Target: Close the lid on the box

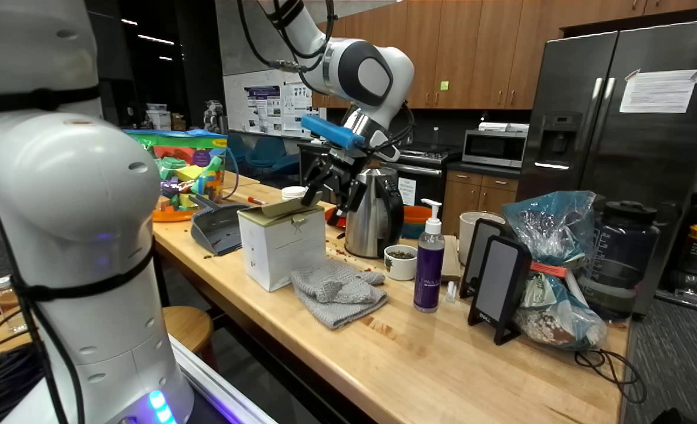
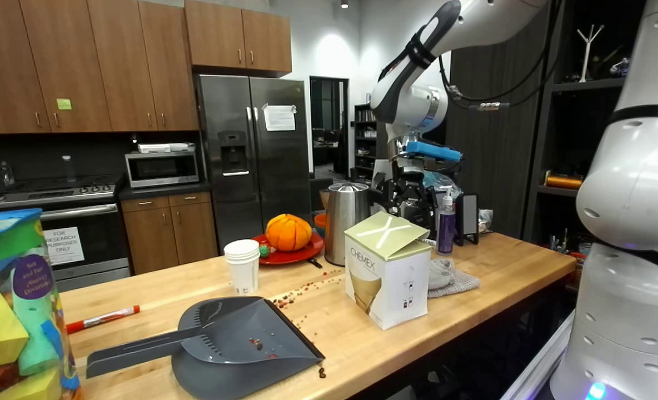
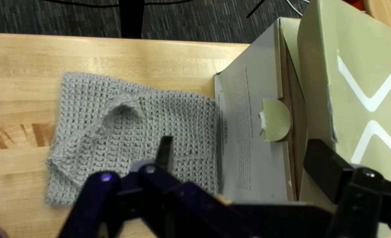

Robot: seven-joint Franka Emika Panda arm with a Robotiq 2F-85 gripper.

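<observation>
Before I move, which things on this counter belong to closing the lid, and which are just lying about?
Part of the job:
the box
its lid, partly raised
the fingers, spread apart

Just lying about:
gray cloth, beside the box
steel kettle
gray dustpan
pump bottle
red marker

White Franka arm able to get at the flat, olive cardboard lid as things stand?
Likely yes: the open black gripper hangs by the raised lid, at its free edge, nothing visible blocking; contact unclear.
</observation>
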